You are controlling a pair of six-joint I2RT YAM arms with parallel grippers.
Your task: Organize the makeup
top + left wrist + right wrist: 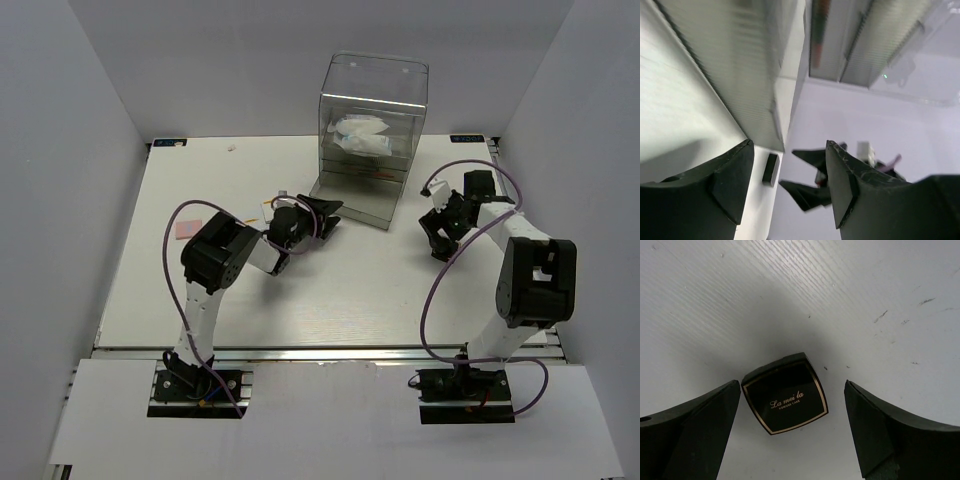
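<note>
A black square compact [785, 396] with gold trim lies flat on the table, between the fingers of my right gripper [791, 386]. That gripper is open, just above the compact and not touching it. In the top view the right gripper [436, 240] is right of the clear box and hides the compact. My left gripper [331, 215] is open and empty at the box's front left corner. White-blue crinkly packets [362, 136] sit inside the box. A pink square [188, 230] lies at the far left. A white flat square [268, 212] shows behind the left wrist.
The tall clear acrylic drawer box [372, 100] stands at the back middle of the table. The left wrist view looks past its ribbed wall [755, 65]. A blurred reddish streak [818, 35] shows inside. Grey walls enclose the table [330, 300] on three sides.
</note>
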